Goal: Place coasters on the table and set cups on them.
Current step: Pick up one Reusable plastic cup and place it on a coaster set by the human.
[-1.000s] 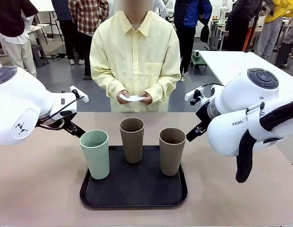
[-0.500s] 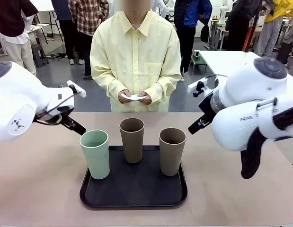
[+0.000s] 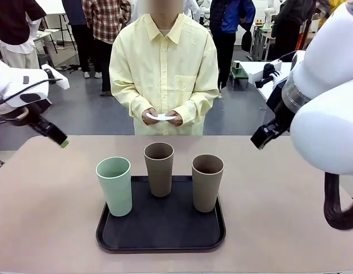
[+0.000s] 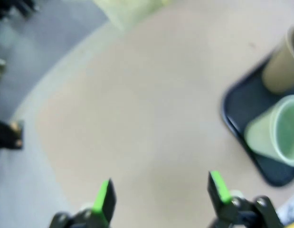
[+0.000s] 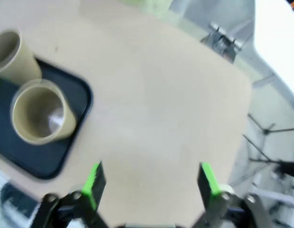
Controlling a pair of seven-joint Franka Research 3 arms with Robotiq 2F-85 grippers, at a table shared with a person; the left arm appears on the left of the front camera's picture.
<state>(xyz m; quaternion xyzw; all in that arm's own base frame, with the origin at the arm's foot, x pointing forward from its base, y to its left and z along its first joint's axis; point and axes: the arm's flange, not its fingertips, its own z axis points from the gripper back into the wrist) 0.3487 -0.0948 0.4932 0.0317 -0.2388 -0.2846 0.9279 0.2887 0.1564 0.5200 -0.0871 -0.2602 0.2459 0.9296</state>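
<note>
Front view, stock on hand.

1. Coasters: small round white lacy discs (image 3: 161, 117), a thin stack, count not readable. They are held flat in the person's hands (image 3: 176, 119), well beyond both sets of jaws. None lies on the worktop yet. Judgement: they are in hand, ready for laying out.

2. Cups: three tall tapered matte tumblers without handles, one pale mint green (image 3: 114, 185) and two taupe-brown (image 3: 159, 168) (image 3: 207, 182). All stand upright, mouths up and empty, on a black rounded-square tray (image 3: 165, 228). The tray lies between the two sets of jaws and below their level. Judgement: they are grouped there for carrying, and no cup can be set out until a coaster is down.

3. Worktop: wide beige-tan top with rounded corners (image 3: 51, 217). It is bare beneath each set of jaws. Judgement: these are likely landing places for the coasters.

4. Left jaws: green pads (image 4: 105, 197) wide apart, nothing between them, high above bare worktop. In the blurred left wrist view the mint cup sits off to their right.

5. Right jaws: green pads (image 5: 95, 179) apart and empty, above bare worktop. In the right wrist view the nearest taupe cup sits to their left.

Judgement: both sets of jaws stand outward, leaving the person room to lay the coasters.
</note>
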